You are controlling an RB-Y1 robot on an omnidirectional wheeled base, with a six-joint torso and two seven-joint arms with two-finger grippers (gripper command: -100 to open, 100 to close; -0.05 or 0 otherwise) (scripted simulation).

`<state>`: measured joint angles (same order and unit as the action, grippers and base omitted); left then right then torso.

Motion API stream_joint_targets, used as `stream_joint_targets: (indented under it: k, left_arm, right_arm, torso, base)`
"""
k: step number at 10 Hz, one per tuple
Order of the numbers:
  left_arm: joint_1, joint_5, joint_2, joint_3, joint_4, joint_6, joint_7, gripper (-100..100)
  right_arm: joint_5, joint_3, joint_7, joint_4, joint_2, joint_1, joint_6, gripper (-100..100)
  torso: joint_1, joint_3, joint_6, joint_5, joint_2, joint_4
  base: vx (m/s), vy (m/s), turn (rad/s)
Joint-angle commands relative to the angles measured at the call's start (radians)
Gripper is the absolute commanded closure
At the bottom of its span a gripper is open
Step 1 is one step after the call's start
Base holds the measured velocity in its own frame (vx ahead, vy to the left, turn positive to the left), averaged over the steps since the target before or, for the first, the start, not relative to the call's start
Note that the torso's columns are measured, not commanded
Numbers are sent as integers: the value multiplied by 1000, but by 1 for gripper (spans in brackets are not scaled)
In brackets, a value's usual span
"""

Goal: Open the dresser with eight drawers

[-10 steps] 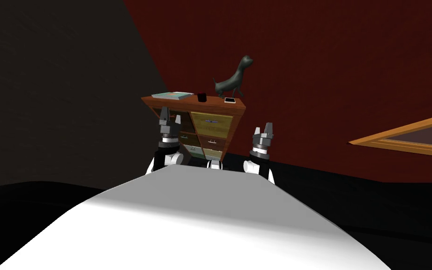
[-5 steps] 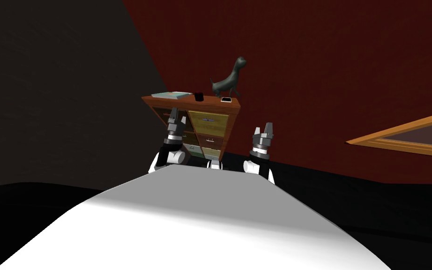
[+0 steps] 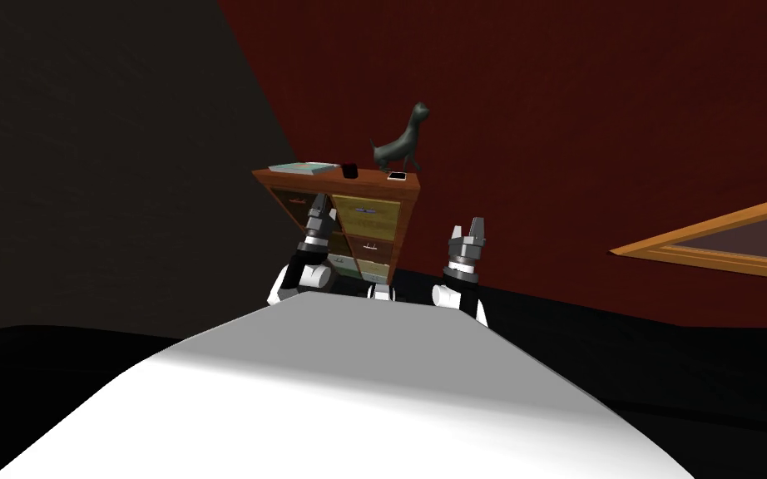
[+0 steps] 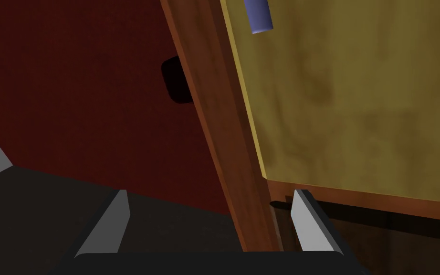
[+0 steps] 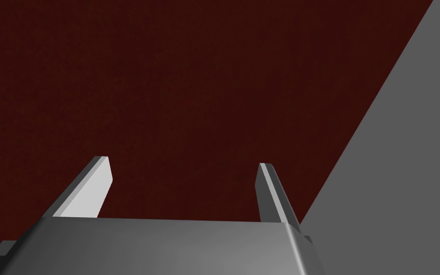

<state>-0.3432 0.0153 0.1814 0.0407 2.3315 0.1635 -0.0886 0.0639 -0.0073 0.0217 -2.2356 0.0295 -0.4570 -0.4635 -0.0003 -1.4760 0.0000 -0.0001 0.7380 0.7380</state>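
Note:
The brown wooden dresser [image 3: 336, 178] stands against the dark red wall, with two columns of drawers in mixed colours. My left gripper [image 3: 319, 208] is raised in front of its upper drawers, open and holding nothing. In the left wrist view the left gripper [image 4: 212, 217] straddles a brown wooden upright [image 4: 219, 119] of the dresser. Beside that upright is a yellow drawer front [image 4: 357, 95], with the end of its blue-grey handle [image 4: 258, 16] well ahead of the fingers. My right gripper [image 3: 467, 233] hovers to the right of the dresser, open; the right gripper [image 5: 183, 184] faces the red wall.
On the dresser top stand a dark cat figure [image 3: 403, 143], a black cup [image 3: 348, 170], a pale book [image 3: 303, 168] and a small phone [image 3: 397, 176]. A wood-framed panel [image 3: 706, 241] lies at the right. A dark grey wall [image 3: 107, 166] is to the left.
My left gripper has swung right and forward across the dresser front, from the left column towards the yellow drawer. The head view has shifted slightly. The right arm has stayed put.

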Motion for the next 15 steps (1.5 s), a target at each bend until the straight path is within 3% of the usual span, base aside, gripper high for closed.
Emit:
stream_joint_targets:
  k: [1, 8, 15]
  left_arm:
    - [22, -11, 3, 11, -5, -61, 7, -100]
    - [91, -42, -6, 44, -17, -241, 26, -100]
    - [158, -74, -46, 76, -27, -421, 46, -100]
  right_arm:
    - [0, 0, 0, 0, 0, 0, 0, 0]
    - [0, 0, 0, 0, 0, 0, 0, 0]
    - [0, 0, 0, 0, 0, 0, 0, 0]
  torso:
    - [0, 0, 0, 0, 0, 0]
    - [1, 0, 0, 0, 0, 0]
    - [0, 0, 0, 0, 0, 0]
  base:
    - [-26, -47, 14]
    - [-32, -52, 16]
    - [-32, -54, 16]
